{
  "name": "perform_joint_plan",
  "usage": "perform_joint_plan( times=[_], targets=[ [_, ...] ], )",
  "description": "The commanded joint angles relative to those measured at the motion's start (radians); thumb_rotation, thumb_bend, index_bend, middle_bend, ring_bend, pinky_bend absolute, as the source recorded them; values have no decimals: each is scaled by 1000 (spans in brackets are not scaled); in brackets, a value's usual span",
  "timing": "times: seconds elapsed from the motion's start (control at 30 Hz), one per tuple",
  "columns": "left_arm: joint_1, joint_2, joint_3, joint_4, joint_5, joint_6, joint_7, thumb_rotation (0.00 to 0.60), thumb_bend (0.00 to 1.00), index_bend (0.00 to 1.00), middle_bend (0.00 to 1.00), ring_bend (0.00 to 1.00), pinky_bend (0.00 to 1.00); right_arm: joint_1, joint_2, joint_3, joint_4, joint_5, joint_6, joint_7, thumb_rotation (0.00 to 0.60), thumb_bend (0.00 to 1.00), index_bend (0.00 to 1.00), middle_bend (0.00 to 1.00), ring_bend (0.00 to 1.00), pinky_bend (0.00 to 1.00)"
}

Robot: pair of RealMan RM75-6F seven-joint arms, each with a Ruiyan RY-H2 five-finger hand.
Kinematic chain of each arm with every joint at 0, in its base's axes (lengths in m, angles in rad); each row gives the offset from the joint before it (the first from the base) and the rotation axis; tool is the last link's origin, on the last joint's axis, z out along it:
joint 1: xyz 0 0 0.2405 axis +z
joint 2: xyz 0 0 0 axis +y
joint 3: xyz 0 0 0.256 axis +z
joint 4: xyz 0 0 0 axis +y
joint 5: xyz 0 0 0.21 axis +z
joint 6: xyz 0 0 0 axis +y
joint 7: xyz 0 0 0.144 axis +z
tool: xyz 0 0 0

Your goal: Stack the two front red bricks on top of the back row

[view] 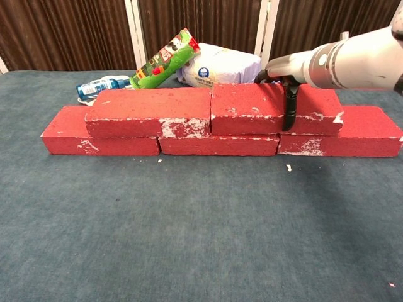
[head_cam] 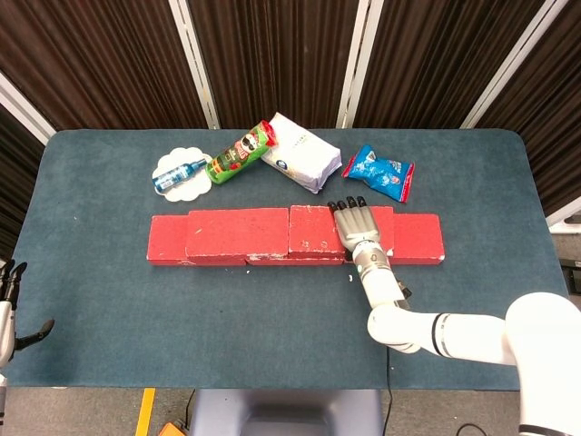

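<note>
Right hand (head_cam: 359,227) lies flat on the upper right brick (view: 271,109), thumb down its front; both upper bricks sit on the back row (view: 217,145). Behind: chips can (head_cam: 240,153), white bag (head_cam: 300,152), blue packet (head_cam: 380,171). Left hand (head_cam: 9,300) hangs open at the table (head_cam: 272,318) edge.

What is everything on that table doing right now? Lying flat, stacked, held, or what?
Upper left brick: stacked on the bottom row.
Upper right brick: stacked, right hand on it.
Bottom row: flat on the table.
Right hand: lies flat on top, thumb down the front face.
Left hand: at the table's edge, holds nothing.
Green can: leaning on the white bag.
White bag: lying flat.
Blue packet: lying flat.
Blue bottle: on its side, on a white doily.
</note>
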Motion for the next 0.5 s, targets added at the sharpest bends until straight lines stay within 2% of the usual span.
perform_joint_plan(
  times=[0.03,0.5],
  targets=[
    [0,0,-1,-1,-2,0,1,600,191,0,0,0,18,1,-1,-1,0,2,-1,-1,600,0,213,213,93,0],
    [0,0,-3,-7,-12,-1,8,600,191,0,0,0,18,4,-7,-1,7,7,0,1,600,0,179,148,20,0]
  ],
)
